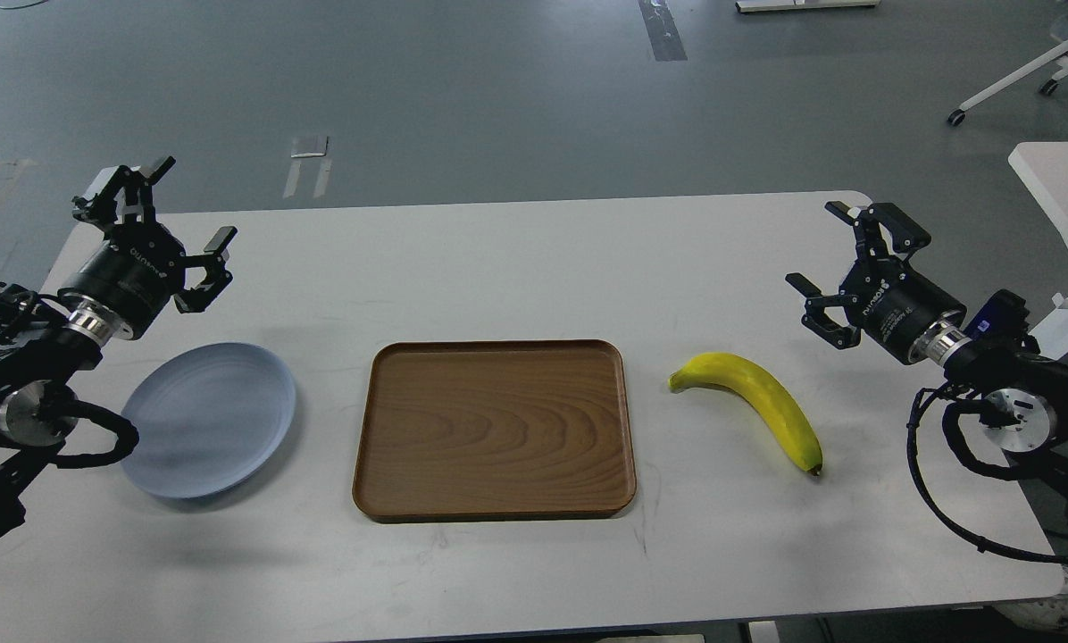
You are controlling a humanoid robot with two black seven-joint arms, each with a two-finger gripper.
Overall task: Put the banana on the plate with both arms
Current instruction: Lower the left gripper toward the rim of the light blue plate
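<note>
Two arms: one black arm came in from each side of the table (pixel 516 268), so each one could reach its own half.
Left claw: the left gripper (pixel 170 214) hung in the air up and to the left of the tray, above the back edge of the plate. Its fingers were spread wide. It held nothing.
One plate: the pale blue plate (pixel 208 420) lay flat on the table just left of the tray, with a gap between them. It was bare. I think it sat there so the left arm could reach it.
One tray: the brown wooden tray (pixel 495 429) lay in the middle, with nothing on it. It was not the place for the fruit. It sat between the fruit and the plate, so the fruit had a long way to go.
One banana: the yellow banana (pixel 753 406) lay flat on the table just right of the tray, not touching it. Its green stem end pointed at the tray and its dark tip pointed to the front. It was not on the plate yet, so the job looked not yet begun.
Right claw: the right gripper (pixel 827 268) hung in the air to the right of the tray, up past the banana and not touching it. Its fingers were wide apart too. It held nothing. I think it was nearest, so it would pick first.
</note>
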